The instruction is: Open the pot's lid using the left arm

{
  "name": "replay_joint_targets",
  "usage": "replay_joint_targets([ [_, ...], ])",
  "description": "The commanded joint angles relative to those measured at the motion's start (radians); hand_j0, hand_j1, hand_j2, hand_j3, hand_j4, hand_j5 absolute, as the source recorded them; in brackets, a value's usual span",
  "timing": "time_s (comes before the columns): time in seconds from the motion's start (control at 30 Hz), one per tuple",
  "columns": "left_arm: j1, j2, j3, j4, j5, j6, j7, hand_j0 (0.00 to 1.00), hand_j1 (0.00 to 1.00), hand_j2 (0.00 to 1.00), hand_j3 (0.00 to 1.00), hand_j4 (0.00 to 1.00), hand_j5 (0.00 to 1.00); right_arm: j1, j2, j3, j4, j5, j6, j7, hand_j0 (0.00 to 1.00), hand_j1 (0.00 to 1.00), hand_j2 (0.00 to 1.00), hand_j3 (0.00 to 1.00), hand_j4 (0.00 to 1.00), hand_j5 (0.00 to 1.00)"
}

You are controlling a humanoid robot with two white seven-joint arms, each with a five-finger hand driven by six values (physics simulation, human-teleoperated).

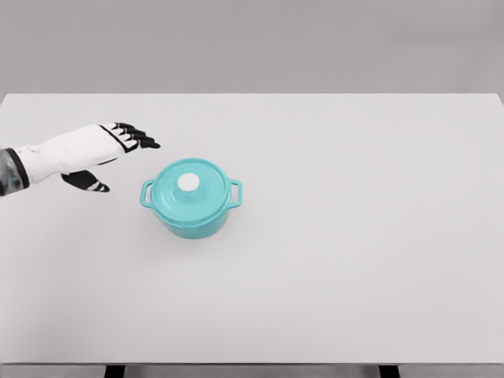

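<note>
Teal pot sits upright on the white table, left of centre and toward the middle in depth. Lid is on and seated flat, same teal, with a round white knob at its centre facing up. Two loop handles stick out on opposite sides, one to the picture's left, one to the right, so the pot's long axis runs left-right across the table, right end tipped very slightly lower in frame.

Left hand comes in from the left edge, white with black fingers. Fingers extended and loosely spread, pointing right toward the pot; thumb hangs below, apart from the fingers. Hand is wide and relaxed, holds nothing, touches nothing. It is up-left of the pot, near but clearly apart from lid and left handle; table surface shows between them.

Nothing lies between hand and knob. Right arm not visible. Plain grey wall behind the table.
</note>
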Motion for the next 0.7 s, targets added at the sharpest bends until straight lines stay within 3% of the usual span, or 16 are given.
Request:
replay_joint_targets([
  [0.0,0.0,-0.011,-0.002,0.002,-0.005,-0.003,-0.001,1.0,1.0,1.0,1.0,1.0,1.0,0.0,0.0,-0.002,0.005,-0.001,0.0,-0.001,1.0,1.0,1.0,1.0,1.0,1.0],
  [0.17,0.002,-0.004,-0.012,-0.001,-0.008,-0.003,-0.001,1.0,1.0,1.0,1.0,1.0,1.0,0.0,0.0,-0.001,0.005,0.0,0.0,0.001,1.0,1.0,1.0,1.0,1.0,1.0],
  [0.23,-0.006,-0.008,-0.014,-0.007,-0.045,-0.003,-0.001,1.0,1.0,1.0,1.0,1.0,1.0,0.0,0.0,-0.001,0.005,0.0,0.0,0.001,1.0,1.0,1.0,1.0,1.0,1.0],
  [0.33,-0.043,-0.002,-0.028,-0.009,-0.05,-0.003,-0.001,1.0,1.0,1.0,1.0,1.0,1.0,0.0,0.0,-0.001,0.005,0.0,0.0,0.001,1.0,1.0,1.0,1.0,1.0,1.0],
  [0.37,-0.055,0.013,-0.048,-0.006,-0.047,-0.003,-0.001,1.0,1.0,1.0,1.0,1.0,1.0,0.0,0.0,-0.001,0.005,0.0,0.0,-0.001,1.0,1.0,1.0,1.0,1.0,1.0],
  [0.4,-0.089,0.054,-0.121,-0.023,-0.03,-0.003,-0.001,1.0,1.0,1.0,1.0,1.0,1.0,0.0,0.0,-0.001,0.005,0.0,0.0,0.001,1.0,1.0,1.0,1.0,1.0,1.0],
  [0.47,-0.169,0.145,-0.192,-0.023,0.123,-0.003,-0.001,1.0,1.0,1.0,1.0,1.0,1.0,0.0,0.0,-0.001,0.005,0.0,0.0,0.001,1.0,1.0,1.0,1.0,1.0,1.0],
  [0.53,-0.187,0.217,-0.229,-0.027,0.196,-0.003,-0.001,1.0,1.0,1.0,1.0,1.0,1.0,0.0,0.0,-0.001,0.005,0.0,0.0,0.001,1.0,1.0,1.0,1.0,1.0,1.0],
  [0.6,-0.259,0.171,-0.282,-0.052,0.194,-0.003,-0.001,1.0,1.0,1.0,1.0,1.0,1.0,0.0,0.0,-0.001,0.005,0.0,0.0,0.001,1.0,1.0,1.0,1.0,1.0,1.0],
  [0.67,-0.294,0.105,-0.328,-0.058,0.191,-0.003,-0.001,1.0,1.0,1.0,1.0,1.0,1.0,0.0,0.0,-0.001,0.005,0.0,0.0,-0.001,1.0,1.0,1.0,1.0,1.0,1.0],
])
